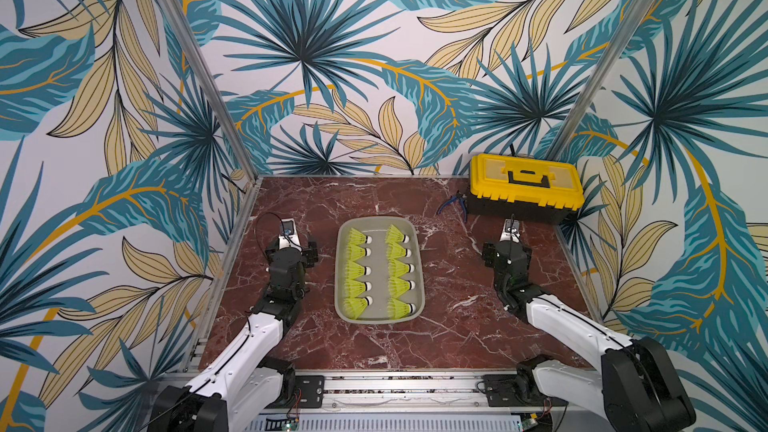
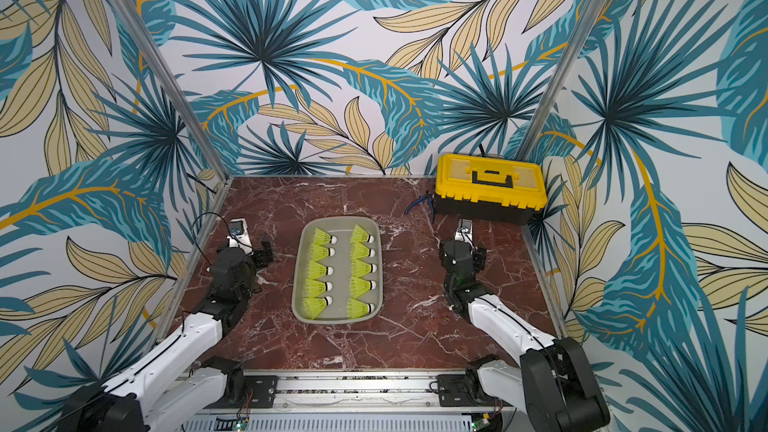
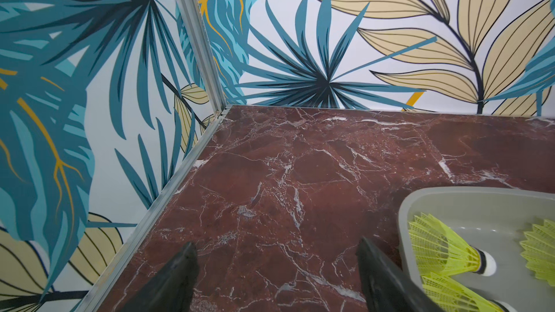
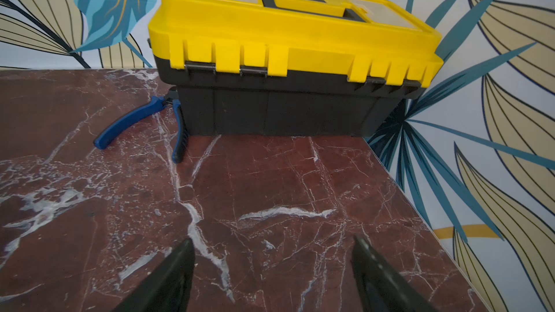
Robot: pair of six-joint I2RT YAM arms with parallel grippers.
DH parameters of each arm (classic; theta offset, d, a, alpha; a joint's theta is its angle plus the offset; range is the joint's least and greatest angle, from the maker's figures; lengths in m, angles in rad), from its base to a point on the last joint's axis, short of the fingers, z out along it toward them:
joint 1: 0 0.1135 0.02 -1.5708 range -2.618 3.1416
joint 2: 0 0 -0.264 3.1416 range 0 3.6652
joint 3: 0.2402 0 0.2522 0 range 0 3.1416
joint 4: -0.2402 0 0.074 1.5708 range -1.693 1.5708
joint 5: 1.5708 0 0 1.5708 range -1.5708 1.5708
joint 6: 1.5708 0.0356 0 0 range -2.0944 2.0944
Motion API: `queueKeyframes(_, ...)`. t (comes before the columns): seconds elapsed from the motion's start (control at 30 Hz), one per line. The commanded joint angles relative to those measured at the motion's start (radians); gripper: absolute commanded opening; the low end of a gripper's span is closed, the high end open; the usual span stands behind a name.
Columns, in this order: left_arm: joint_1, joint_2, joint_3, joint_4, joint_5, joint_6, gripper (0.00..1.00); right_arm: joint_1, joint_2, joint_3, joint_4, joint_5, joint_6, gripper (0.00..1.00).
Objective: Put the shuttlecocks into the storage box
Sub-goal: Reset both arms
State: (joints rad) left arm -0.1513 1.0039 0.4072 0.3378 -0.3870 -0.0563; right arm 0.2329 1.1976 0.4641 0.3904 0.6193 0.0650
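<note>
Ten shuttlecocks (image 1: 356, 270) in storage box (image 1: 379, 220); left end effector (image 3: 276, 246) and right end effector (image 4: 272, 241) wide, empty, over bench (image 1: 457, 326).

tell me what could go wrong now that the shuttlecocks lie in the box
The left gripper hangs open close beside the storage box; a sideways swing could knock its rim and scatter the shuttlecocks. The right gripper, also open, faces the pliers and toolbox; driving forward could hit them.
</note>
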Motion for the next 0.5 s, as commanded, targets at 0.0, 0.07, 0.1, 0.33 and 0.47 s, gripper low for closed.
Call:
queueKeyframes(0.0, 0.055, 0.049, -0.028, 0.079, 0.094, -0.005, 0.89, -0.038, 0.025, -0.028, 0.086, -0.078, 0.026, 0.83)
queueKeyframes(0.07, 0.084, 0.083, -0.032, 0.108, 0.127, -0.018, 0.92, -0.059, 0.041, -0.039, 0.127, -0.107, 0.034, 0.83)
queueKeyframes(0.1, 0.1, 0.107, -0.036, 0.131, 0.145, -0.023, 0.93, -0.07, 0.051, -0.05, 0.16, -0.126, 0.034, 0.83)
queueKeyframes(0.33, 0.157, 0.249, -0.085, 0.361, 0.248, -0.012, 1.0, -0.12, 0.111, -0.064, 0.268, -0.207, 0.027, 0.84)
queueKeyframes(0.47, 0.173, 0.303, -0.094, 0.447, 0.297, -0.002, 1.0, -0.148, 0.128, -0.061, 0.294, -0.242, 0.015, 0.84)
